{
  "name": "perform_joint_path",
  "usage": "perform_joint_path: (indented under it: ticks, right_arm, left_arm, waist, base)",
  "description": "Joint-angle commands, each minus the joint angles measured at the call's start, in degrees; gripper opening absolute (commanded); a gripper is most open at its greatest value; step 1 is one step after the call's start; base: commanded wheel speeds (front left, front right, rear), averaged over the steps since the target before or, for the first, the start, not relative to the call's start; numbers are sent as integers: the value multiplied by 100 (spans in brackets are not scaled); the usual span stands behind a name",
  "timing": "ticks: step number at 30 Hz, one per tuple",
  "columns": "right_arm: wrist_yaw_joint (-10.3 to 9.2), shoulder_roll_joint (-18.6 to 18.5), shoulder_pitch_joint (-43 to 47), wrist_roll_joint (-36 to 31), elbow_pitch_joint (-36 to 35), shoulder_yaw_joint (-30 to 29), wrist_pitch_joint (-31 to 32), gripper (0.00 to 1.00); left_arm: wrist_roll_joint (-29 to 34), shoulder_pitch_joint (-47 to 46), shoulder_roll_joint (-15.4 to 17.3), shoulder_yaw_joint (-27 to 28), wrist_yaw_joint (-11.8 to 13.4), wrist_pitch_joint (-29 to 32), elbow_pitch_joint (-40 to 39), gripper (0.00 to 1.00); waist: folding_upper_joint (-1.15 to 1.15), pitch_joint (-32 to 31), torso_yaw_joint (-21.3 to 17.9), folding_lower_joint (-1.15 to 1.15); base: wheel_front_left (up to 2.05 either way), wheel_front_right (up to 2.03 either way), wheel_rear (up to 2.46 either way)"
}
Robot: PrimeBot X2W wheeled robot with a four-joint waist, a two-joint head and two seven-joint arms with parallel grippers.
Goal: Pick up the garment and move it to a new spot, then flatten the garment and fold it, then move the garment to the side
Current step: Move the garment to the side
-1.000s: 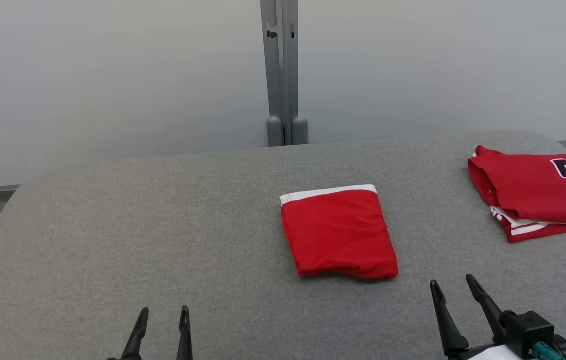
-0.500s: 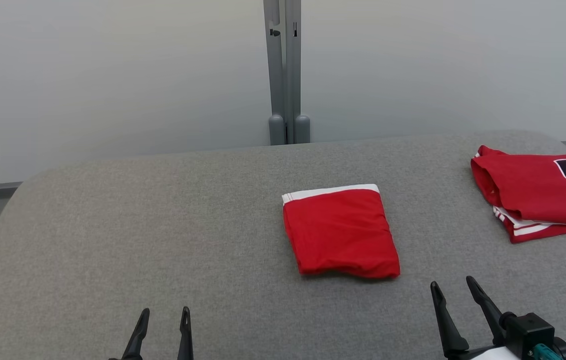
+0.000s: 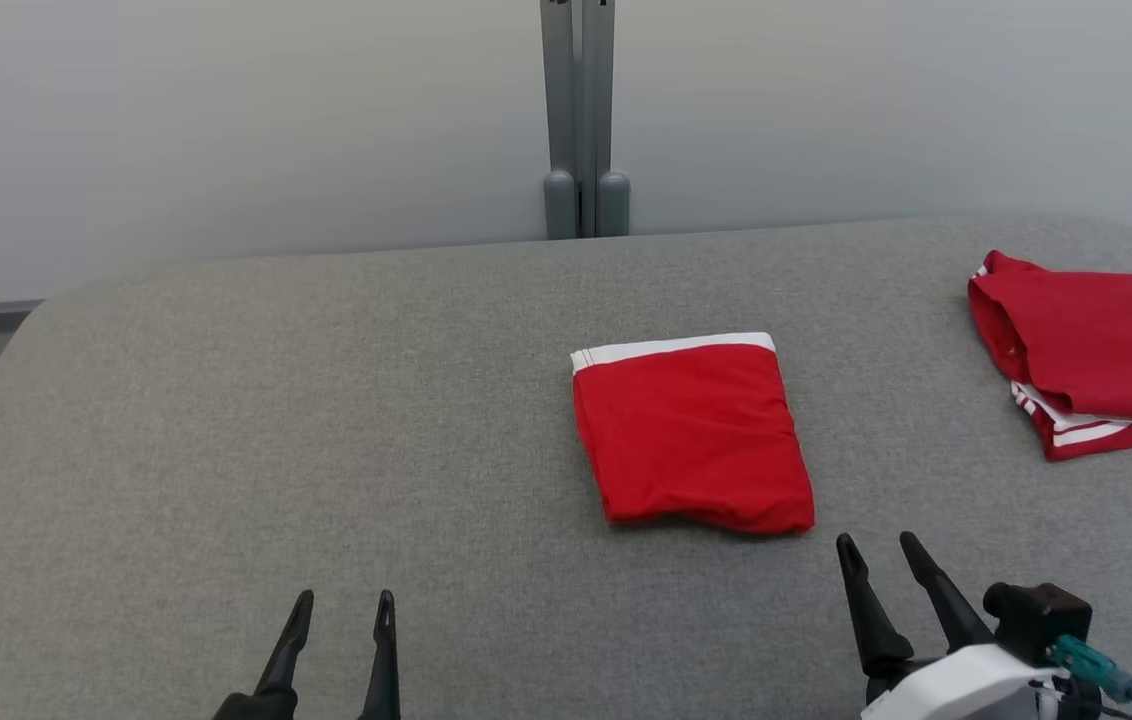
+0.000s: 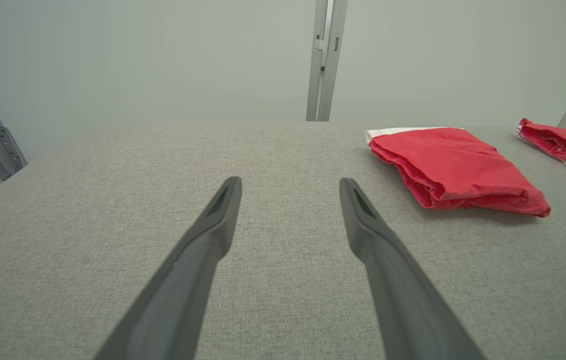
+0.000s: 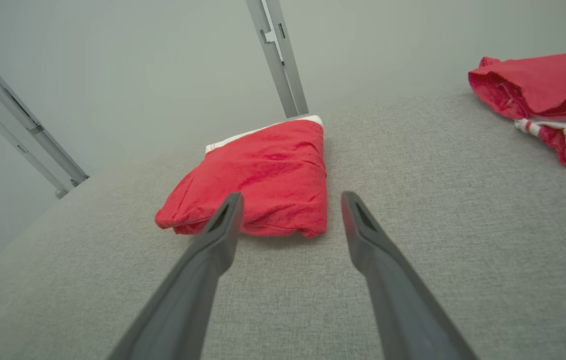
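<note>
Head view: dark number on jersey (image 3: 1076, 340) — wrist views: left gripper (image 4: 290, 181), right gripper (image 5: 290, 195) splayed, empty.

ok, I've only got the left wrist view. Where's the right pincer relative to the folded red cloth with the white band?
Observer: In the head view the right pincer hangs just short of the near right corner of the folded red cloth with the white band, over the grey fabric-covered table, not touching.
Operator: Holding anything?
Observer: No, its jaws stand open and empty, fingers pointing at the cloth's near edge.
Operator: And the second red thing at my right edge?
Observer: A folded red jersey with a dark number printed on top, cut off by the frame edge.
</note>
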Motion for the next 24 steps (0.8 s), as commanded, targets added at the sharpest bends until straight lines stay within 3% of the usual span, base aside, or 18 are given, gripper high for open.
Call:
perform_joint_path:
  ticks: [1, 6, 12, 18, 24]
  right_arm:
    - [2, -98, -213, 216, 164, 142, -14, 100]
    - [2, -545, -983, 1407, 841, 892, 292, 100]
    - [2, -1133, -1780, 2832, 1235, 1162, 1096, 100]
    - [2, -1421, -2528, 3463, 1891, 1115, 1549, 100]
    - [2, -1411, -3161, 3588, 2440, 1246, 1707, 100]
  left_arm:
    - [-1, -132, 12, -33, -29, 2, 16, 100]
    - [-3, -261, 13, -174, -75, 1, 123, 100]
    - [-63, -477, 13, -315, -96, 1, 232, 100]
    - [-71, -750, 13, -419, -174, 1, 261, 100]
    - [-104, -1032, 13, -524, -241, 1, 281, 100]
  waist:
    - [0, 161, 35, 0]
    - [0, 305, 155, 0]
    - [0, 548, 328, 0]
    - [0, 954, 540, 0]
    - [0, 1377, 712, 0]
  base:
    - [0, 0, 0]
    - [0, 0, 0]
    - [0, 0, 0]
    - [0, 0, 0]
    - [0, 0, 0]
